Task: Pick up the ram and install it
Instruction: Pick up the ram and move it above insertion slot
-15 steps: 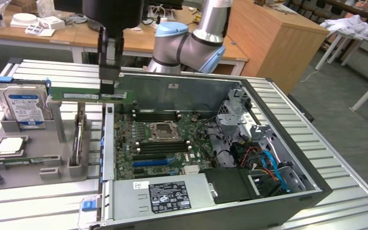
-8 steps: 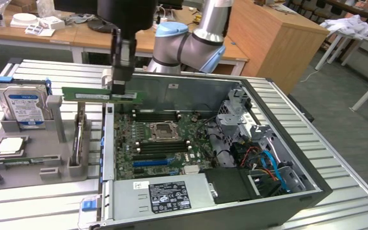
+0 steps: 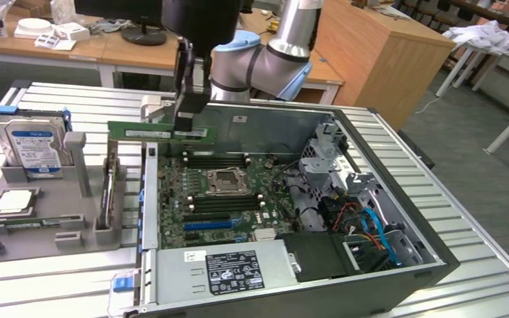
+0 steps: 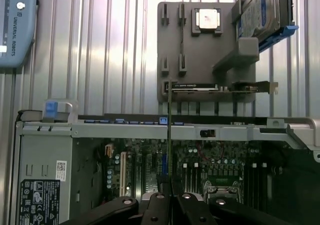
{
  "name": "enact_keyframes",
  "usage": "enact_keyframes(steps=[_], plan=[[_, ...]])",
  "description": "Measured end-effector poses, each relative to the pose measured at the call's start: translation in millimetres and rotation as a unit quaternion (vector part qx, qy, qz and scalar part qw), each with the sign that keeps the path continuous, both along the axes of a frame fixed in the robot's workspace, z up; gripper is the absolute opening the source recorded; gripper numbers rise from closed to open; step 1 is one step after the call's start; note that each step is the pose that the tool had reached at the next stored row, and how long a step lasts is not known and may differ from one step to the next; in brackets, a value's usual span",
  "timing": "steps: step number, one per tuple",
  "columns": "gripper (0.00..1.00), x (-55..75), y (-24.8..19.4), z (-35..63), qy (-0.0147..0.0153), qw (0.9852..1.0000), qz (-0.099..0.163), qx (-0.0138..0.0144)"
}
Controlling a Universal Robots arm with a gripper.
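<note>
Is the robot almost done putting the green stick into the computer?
About halfway. Done: the ram is picked up, with the pincer shut on it. In hand: the ram hangs in the air above the open computer case, over its edge next to the grey holder. Left: it is not yet pushed into any of the black memory slots on the motherboard below.

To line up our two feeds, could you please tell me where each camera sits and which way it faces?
Exterior view: off the arm, above, looking down into the open black computer case; silver-blue arm and black end effector show.
Wrist view: on the wrist, looking down past the end effector onto the case.
Shared: thin green ram stick, gripped; grey holder.
</note>
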State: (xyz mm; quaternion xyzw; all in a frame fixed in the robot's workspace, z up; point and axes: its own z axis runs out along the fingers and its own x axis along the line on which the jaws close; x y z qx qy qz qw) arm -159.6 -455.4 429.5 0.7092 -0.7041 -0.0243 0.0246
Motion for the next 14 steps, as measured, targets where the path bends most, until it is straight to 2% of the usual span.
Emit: enact_keyframes(steps=[7, 8, 9, 12, 13, 14], plan=[[0.12, 1.2, 0.0, 0.0, -0.0001, 1.0000, 0.000, 0.0000], [0.12, 1.3, 0.0, 0.0, -0.0011, 1.0000, 0.000, 0.0001], [0.12, 1.3, 0.1, 0.0, -0.0035, 1.0000, 0.000, 0.0000], [0.12, 1.2, 0.0, 0.0, -0.0144, 0.9999, 0.001, 0.0000], [0.12, 1.2, 0.1, 0.0, -0.0166, 0.9999, 0.001, 0.0000], [0.12, 1.4, 0.1, 0.0, -0.0174, 0.9998, 0.001, 0.0000]])
